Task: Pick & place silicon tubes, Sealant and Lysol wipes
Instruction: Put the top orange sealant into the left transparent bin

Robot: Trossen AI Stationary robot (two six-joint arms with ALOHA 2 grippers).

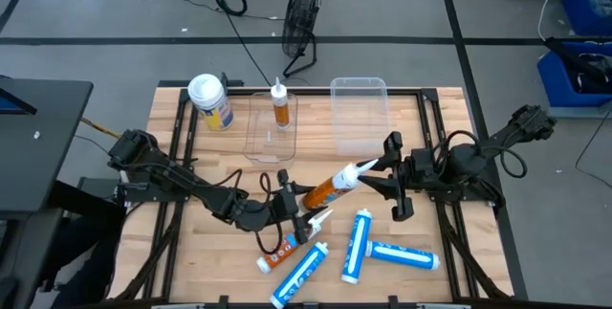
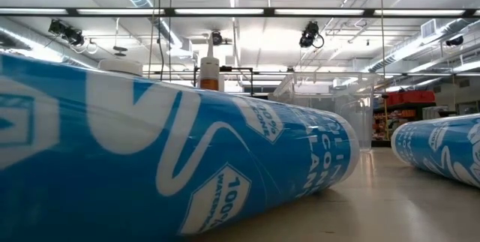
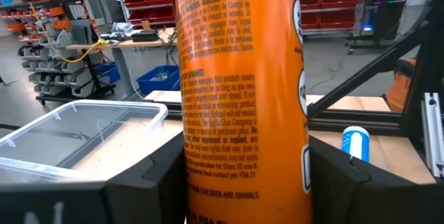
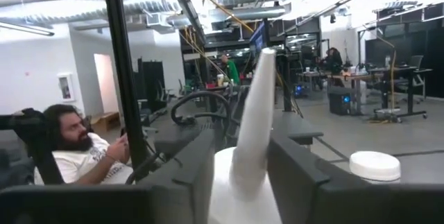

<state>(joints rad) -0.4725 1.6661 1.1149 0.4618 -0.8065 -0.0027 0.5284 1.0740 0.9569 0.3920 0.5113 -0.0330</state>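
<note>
Clamping the body of the orange sealant cartridge with its white conical nozzle (image 1: 330,187), the left gripper (image 1: 287,199) holds it above the wooden table's (image 1: 449,118) middle, while the right gripper (image 1: 390,164) narrows around the nozzle without a confirmed grip. Its long axis runs diagonally, nozzle toward the table's far right corner. Judging from this, a two-arm handover on a slick taper could slip or twist the cartridge free.

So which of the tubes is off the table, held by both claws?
The orange sealant tube: the left claw grips its body and the right claw closes on its white nozzle. The blue tubes lie flat on the table.
</note>
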